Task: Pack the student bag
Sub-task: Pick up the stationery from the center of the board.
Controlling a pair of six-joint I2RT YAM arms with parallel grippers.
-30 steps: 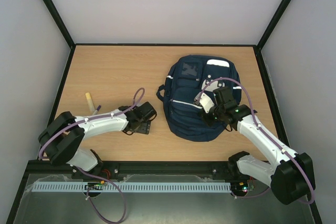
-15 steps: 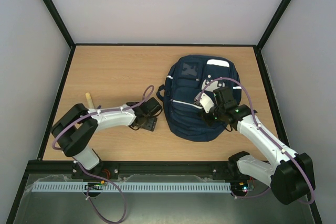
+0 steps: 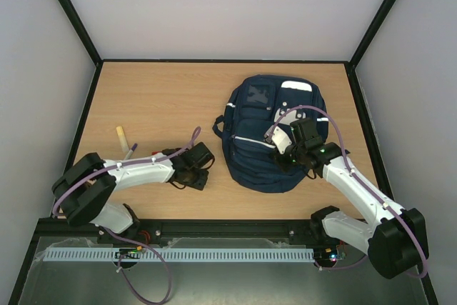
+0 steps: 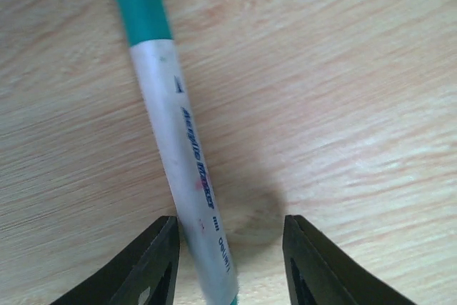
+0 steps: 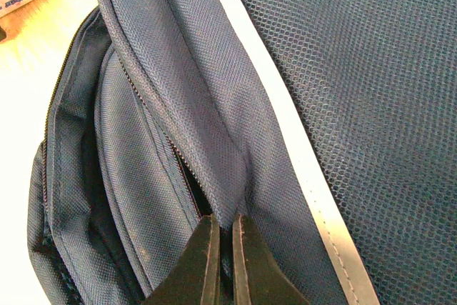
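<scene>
Bag: we see the navy bag (image 3: 275, 133) lying flat on the right half of the table (image 3: 157, 98), front pockets up.
Right gripper: our right gripper (image 5: 225, 233) is pinched closed on a fold of the bag's fabric beside a zip.
Left gripper: our left gripper (image 4: 228, 241) sits low over the wood left of the bag, jaws partly apart astride a pen (image 4: 175, 162).
Pen: white barrel, green end, close against one finger, clear of the other.

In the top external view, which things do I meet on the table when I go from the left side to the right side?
small pale yellow stick → left gripper → student bag
</scene>
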